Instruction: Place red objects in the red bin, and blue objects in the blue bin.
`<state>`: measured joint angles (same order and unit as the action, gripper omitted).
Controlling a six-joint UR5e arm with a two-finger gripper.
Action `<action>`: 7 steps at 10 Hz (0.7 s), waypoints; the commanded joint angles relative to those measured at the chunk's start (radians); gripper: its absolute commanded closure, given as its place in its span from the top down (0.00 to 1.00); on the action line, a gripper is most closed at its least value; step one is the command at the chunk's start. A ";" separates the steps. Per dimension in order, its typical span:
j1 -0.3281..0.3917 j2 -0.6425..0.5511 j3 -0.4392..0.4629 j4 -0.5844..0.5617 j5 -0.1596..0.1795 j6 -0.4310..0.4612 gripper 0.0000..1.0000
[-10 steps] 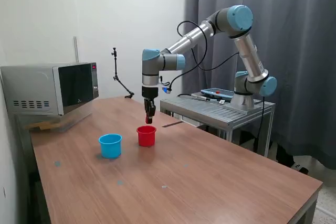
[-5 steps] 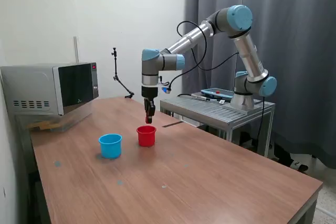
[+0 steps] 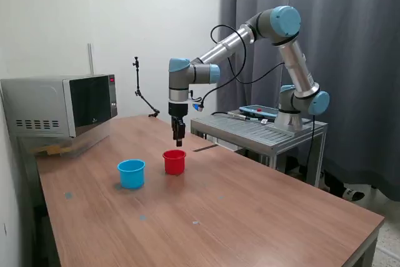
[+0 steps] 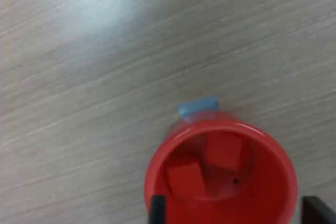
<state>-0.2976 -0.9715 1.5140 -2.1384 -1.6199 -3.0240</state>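
The red bin [image 3: 174, 162] stands near the middle of the wooden table, with the blue bin [image 3: 131, 173] just to the exterior view's left of it. My gripper [image 3: 178, 136] hangs straight above the red bin, a short way over its rim. In the wrist view the red bin [image 4: 220, 174] holds two red objects, one cube [image 4: 185, 178] and another [image 4: 224, 150], lying side by side on its floor. My gripper [image 4: 236, 211] is open, its dark fingertips [image 4: 156, 208] spread apart, with nothing held. No blue objects are in view.
A microwave [image 3: 59, 105] sits at the table's back on the exterior view's left. A metal cart [image 3: 259, 130] carrying the arm's base stands behind the table on the right. A small blue tape mark [image 4: 198, 106] lies on the wood right beside the red bin.
A red cube that was at my fingertips above the red bin is gone from them. The gripper has risen slightly over the bin.
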 commanded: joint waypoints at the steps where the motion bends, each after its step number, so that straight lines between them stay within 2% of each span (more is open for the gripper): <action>1: 0.000 -0.001 0.000 0.000 0.001 0.000 1.00; 3: 0.008 -0.003 -0.003 0.002 0.009 -0.003 1.00; 5: 0.069 -0.035 -0.006 0.033 0.009 -0.025 1.00; 6: 0.090 -0.088 0.000 0.090 0.009 -0.080 1.00; 7: 0.118 -0.180 0.006 0.197 0.009 -0.131 1.00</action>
<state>-0.2187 -1.0559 1.5131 -2.0492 -1.6109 -3.0917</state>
